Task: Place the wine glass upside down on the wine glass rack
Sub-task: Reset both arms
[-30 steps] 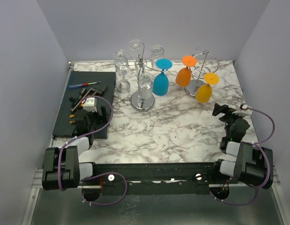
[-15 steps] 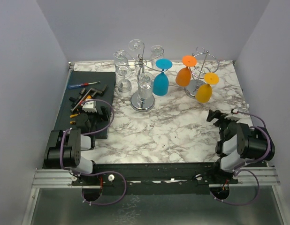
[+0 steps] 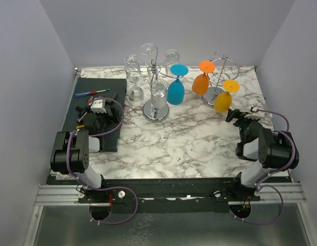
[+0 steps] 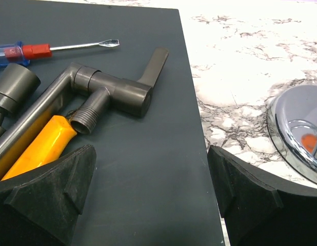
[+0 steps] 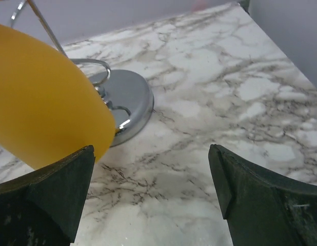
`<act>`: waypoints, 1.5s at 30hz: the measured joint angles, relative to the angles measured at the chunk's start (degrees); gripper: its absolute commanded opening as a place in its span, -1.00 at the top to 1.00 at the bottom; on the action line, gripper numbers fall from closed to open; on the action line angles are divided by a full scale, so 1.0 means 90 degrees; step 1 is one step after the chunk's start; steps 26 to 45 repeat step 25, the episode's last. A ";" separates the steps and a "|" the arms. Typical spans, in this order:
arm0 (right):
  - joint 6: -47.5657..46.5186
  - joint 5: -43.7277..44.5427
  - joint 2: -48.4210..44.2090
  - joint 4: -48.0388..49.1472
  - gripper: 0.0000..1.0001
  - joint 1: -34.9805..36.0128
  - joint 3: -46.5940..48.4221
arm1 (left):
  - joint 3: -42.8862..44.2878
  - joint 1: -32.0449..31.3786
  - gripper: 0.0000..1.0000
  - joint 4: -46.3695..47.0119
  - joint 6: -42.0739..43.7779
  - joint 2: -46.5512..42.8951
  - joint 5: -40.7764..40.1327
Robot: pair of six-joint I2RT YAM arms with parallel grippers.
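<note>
Two chrome wine glass racks stand at the back. The left rack (image 3: pixel 156 109) carries a blue glass (image 3: pixel 175 88) and a clear glass (image 3: pixel 158 95), both upside down. More clear glasses (image 3: pixel 134 78) crowd its left side; I cannot tell if they hang or stand. The right rack (image 3: pixel 218 77) holds an orange glass (image 3: pixel 201 81) and a yellow glass (image 3: pixel 223 100) (image 5: pixel 40 97), both inverted. My right gripper (image 3: pixel 238 117) (image 5: pixel 151 164) is open and empty just in front of the yellow glass. Over the dark mat (image 4: pixel 148 128) my left gripper (image 3: pixel 106 119) (image 4: pixel 151 169) is open and empty.
On the mat (image 3: pixel 81 134) lie a grey faucet part (image 4: pixel 117 89), a red-and-blue screwdriver (image 4: pixel 40 50) (image 3: pixel 89 93) and a yellow-handled tool (image 4: pixel 43 146). The left rack's chrome base (image 4: pixel 302 133) sits just right of the mat. Walls close in the table on three sides.
Both arms have moved forward. The left gripper moved forward over the mat; the right gripper advanced toward the yellow glass. Both stayed open.
</note>
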 measured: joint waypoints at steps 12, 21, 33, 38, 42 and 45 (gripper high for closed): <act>-0.0199 -0.0041 -0.0027 -0.0357 -0.99 0.0148 0.0172 | 0.0032 0.0000 -0.97 -0.0389 -0.0046 0.0002 -0.0007; -0.0214 -0.0053 -0.0027 -0.0359 -0.99 0.0148 0.0170 | 0.0032 0.0000 -0.97 -0.0440 -0.0053 0.0002 -0.0010; -0.0214 -0.0053 -0.0027 -0.0359 -0.99 0.0148 0.0170 | 0.0032 0.0000 -0.97 -0.0474 -0.0063 0.0002 -0.0010; -0.0214 -0.0053 -0.0027 -0.0359 -0.99 0.0148 0.0170 | 0.0032 0.0000 -0.97 -0.0474 -0.0063 0.0002 -0.0010; -0.0214 -0.0053 -0.0027 -0.0359 -0.99 0.0148 0.0170 | 0.0032 0.0000 -0.97 -0.0474 -0.0063 0.0002 -0.0010; -0.0214 -0.0053 -0.0027 -0.0359 -0.99 0.0148 0.0170 | 0.0032 0.0000 -0.97 -0.0474 -0.0063 0.0002 -0.0010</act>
